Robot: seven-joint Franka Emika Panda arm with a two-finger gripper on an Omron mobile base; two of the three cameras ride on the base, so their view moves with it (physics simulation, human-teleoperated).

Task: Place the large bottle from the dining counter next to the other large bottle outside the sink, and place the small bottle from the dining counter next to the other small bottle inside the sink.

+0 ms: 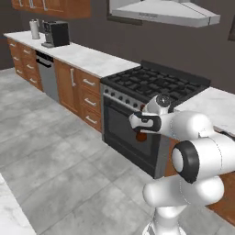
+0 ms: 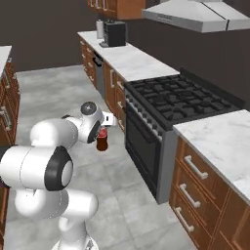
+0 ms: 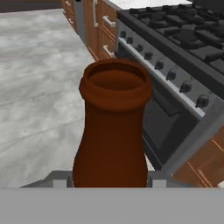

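My gripper (image 2: 102,133) is shut on the large bottle (image 2: 102,140), a dark-brown glass bottle carried upright above the floor in front of the oven. From the left base view the bottle (image 1: 140,136) shows as a reddish-brown patch under the white hand. The hand view looks at its long neck and open mouth (image 3: 114,109), with my gripper (image 3: 109,181) closed on it low down. A corner of the white marble dining counter (image 1: 9,213) lies at the lower left, and again at the left edge (image 2: 4,56). The sink, the small bottle and the other large bottle are out of view.
A black gas stove (image 1: 156,82) with its oven (image 2: 141,146) stands just ahead of the arm. Wooden cabinets (image 1: 78,92) under a marble worktop (image 2: 219,141) run along the wall. A coffee machine (image 1: 56,33) sits at the far end. Grey tiled floor (image 1: 50,151) spreads to the left.
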